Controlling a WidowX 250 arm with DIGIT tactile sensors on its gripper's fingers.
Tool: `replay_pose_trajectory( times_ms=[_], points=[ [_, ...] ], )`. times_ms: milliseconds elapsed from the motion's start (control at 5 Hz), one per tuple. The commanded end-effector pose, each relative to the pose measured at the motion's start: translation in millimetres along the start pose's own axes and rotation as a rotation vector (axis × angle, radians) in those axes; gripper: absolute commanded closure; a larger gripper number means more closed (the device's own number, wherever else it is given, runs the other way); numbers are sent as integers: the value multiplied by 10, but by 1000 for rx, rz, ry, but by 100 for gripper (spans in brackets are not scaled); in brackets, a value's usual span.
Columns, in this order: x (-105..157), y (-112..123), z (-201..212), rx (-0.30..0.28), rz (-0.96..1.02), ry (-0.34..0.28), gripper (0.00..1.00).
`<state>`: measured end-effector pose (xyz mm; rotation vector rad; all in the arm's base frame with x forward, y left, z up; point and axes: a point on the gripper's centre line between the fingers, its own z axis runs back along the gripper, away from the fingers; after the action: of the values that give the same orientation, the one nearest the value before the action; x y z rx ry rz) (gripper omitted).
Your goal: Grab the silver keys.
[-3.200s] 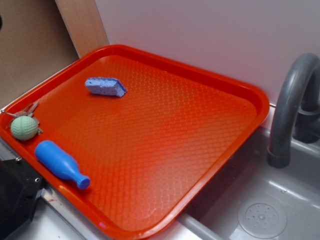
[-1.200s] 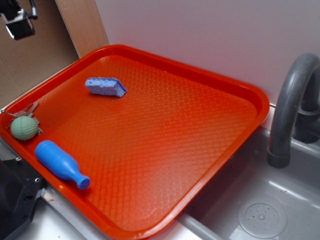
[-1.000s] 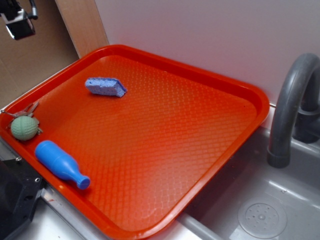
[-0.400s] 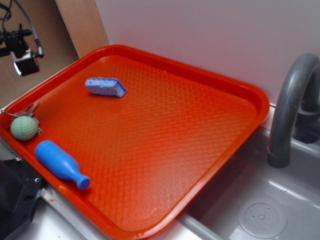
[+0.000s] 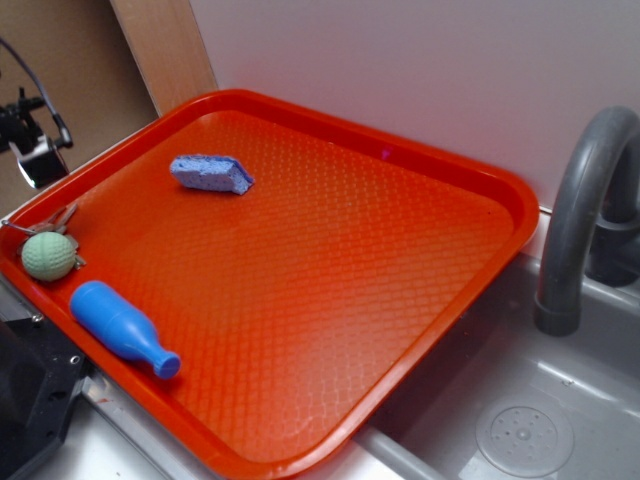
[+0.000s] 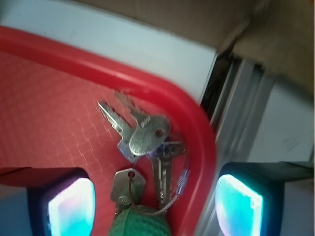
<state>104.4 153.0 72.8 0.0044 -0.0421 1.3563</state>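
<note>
The silver keys [image 6: 145, 140] lie on a thin wire ring in the left corner of the orange tray [image 6: 44, 123], right beside the raised rim. In the exterior view the silver keys [image 5: 55, 218] peek out behind the pale green dimpled ball [image 5: 48, 256]. The same green ball [image 6: 140, 223] shows at the bottom of the wrist view, touching the keys. My gripper [image 6: 155, 204] hovers above the keys, open, with one finger over the tray and the other outside the rim. Only a small part of the arm [image 5: 35, 150] enters the exterior view at the far left.
A blue bottle [image 5: 122, 328] lies near the tray's front edge, close to the ball. A blue sponge [image 5: 211, 173] rests toward the back of the tray [image 5: 330, 280]. A grey faucet [image 5: 580, 220] and sink [image 5: 520, 420] are on the right. A wall stands behind.
The arm has come into view at the upper left and dropped lower, toward the tray's left corner. The objects on the tray have not moved.
</note>
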Motion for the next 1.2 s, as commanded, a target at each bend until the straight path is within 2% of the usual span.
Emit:
replay_pose_trajectory(
  times_ms=[0, 200, 600, 800, 1000],
  points=[
    [-192, 180, -120, -2, 3, -4, 0],
    [-191, 188, -150, 2, -7, -13, 0],
    [-49, 173, -263, 19, -13, -76, 0],
    [-17, 98, -375, 32, -8, -75, 1],
    [-36, 81, -383, 39, -7, -66, 100]
  ],
)
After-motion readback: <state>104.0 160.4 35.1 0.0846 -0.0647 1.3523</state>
